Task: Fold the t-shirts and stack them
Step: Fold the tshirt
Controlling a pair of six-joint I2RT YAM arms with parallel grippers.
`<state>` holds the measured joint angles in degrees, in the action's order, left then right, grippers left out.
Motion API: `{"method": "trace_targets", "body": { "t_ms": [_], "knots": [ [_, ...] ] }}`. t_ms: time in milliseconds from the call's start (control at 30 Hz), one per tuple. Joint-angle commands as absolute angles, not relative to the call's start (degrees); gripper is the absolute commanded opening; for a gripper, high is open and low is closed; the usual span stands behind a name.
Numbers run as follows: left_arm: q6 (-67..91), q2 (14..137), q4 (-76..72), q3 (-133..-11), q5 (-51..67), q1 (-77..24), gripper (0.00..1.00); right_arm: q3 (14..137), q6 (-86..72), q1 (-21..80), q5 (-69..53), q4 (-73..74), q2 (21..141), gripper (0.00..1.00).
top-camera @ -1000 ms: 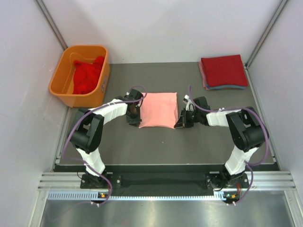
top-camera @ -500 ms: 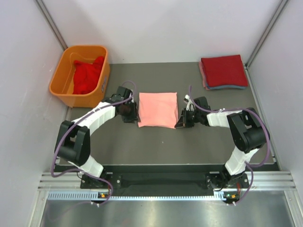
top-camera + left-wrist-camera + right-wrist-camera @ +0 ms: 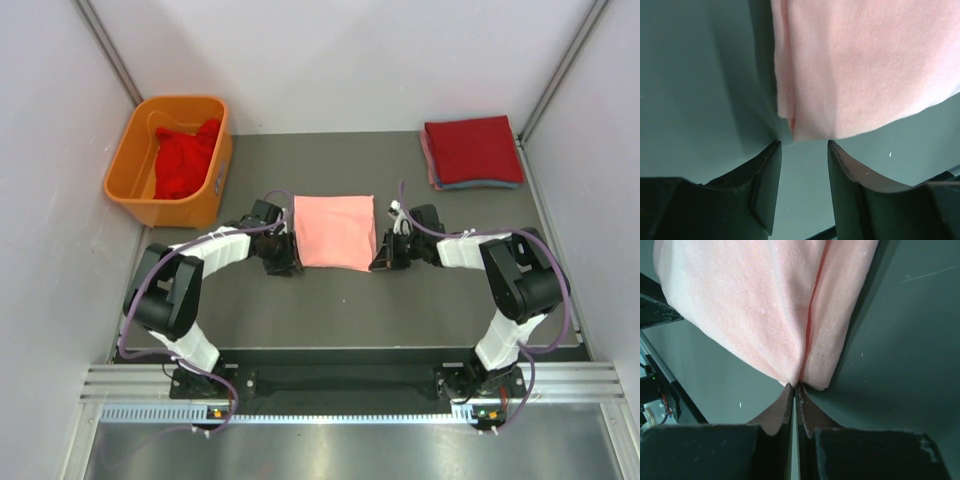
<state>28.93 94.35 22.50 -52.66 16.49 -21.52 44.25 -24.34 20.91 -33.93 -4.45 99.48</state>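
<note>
Top external view: pink tee (image 3: 335, 232) folded to a rectangle, lying flat between the two grippers.
Left gripper (image 3: 804, 145): fingers spread, empty, just short of the tee's left corner.
Right gripper (image 3: 796, 386): fingers pressed together, tips touching the tee's right edge; cloth caught or not, cannot tell.
Folded stack (image 3: 472, 150): red on top, far right corner.
Tub (image 3: 125, 190): far left, red tee (image 3: 185, 160) crumpled inside.
</note>
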Motion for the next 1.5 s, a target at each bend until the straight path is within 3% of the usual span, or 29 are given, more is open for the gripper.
{"method": "trace_targets", "body": {
  "t_ms": [0, 300, 367, 433, 467, 667, 933, 1000, 1033, 1100, 1133, 1233, 1367, 1467],
  "knots": [
    [29.53, 95.36, 16.44, -52.29, 18.02, -21.62, 0.47, 44.03, -22.41, 21.36, -33.49, -4.66, 96.86, 0.0],
    [28.21, 95.01, 16.08, -52.21, 14.5, -21.62, 0.44, 44.03, -22.33, 21.18, -33.57, -4.75, 97.03, 0.0],
    [27.78, 95.36, 16.26, -52.56, 14.76, -21.53, 0.36, 44.12, -22.33, 21.18, -33.58, -4.75, 97.12, 0.0],
    [27.34, 95.8, 17.83, -53.08, 14.68, -21.62, 0.17, 44.12, -22.33, 21.09, -33.57, -4.4, 97.12, 0.0],
    [27.16, 96.24, 18.89, -53.78, 14.24, -21.53, 0.0, 44.21, -22.06, 20.83, -33.4, -4.05, 97.03, 0.0],
    [28.65, 93.09, 30.13, -55.63, 0.54, -21.62, 0.0, 42.63, -21.27, 19.16, -28.66, -0.18, 92.56, 0.0],
    [27.95, 94.48, 29.79, -55.98, 5.53, -21.71, 0.0, 42.89, -22.67, 19.51, -31.02, -1.84, 95.1, 0.0],
    [28.12, 95.01, 30.76, -56.51, 6.06, -21.8, 0.11, 42.8, -22.68, 19.86, -31.38, -1.93, 95.27, 0.0],
    [28.3, 95.1, 32.15, -57.3, 5.98, -21.8, 0.19, 42.98, -22.68, 19.95, -31.55, -1.41, 95.36, 0.06],
    [28.56, 94.92, 33.83, -58.35, 3.54, -22.15, 0.23, 43.42, -22.41, 19.95, -31.46, -0.18, 94.66, 0.14],
    [28.65, 94.83, 36.36, -60.19, 2.12, -22.24, 0.26, 43.85, -22.33, 19.86, -31.29, -0.18, 94.14, 0.23],
    [28.74, 94.75, 41.72, -65.71, -5.5, -22.67, 0.29, 45.87, -22.59, 19.86, -29.72, 2.98, 91.76, 0.3],
    [27.86, 95.01, 41.32, -71.71, -4.49, -23.64, 0.31, 50.35, -22.85, 19.78, -28.3, 3.25, 93.67, 0.32],
    [28.03, 95.97, 36.59, -73.91, 3.21, -25.31, 0.31, 54.92, -23.2, 19.16, -29.09, 2.9, 97.8, 0.32]
  ]
}}
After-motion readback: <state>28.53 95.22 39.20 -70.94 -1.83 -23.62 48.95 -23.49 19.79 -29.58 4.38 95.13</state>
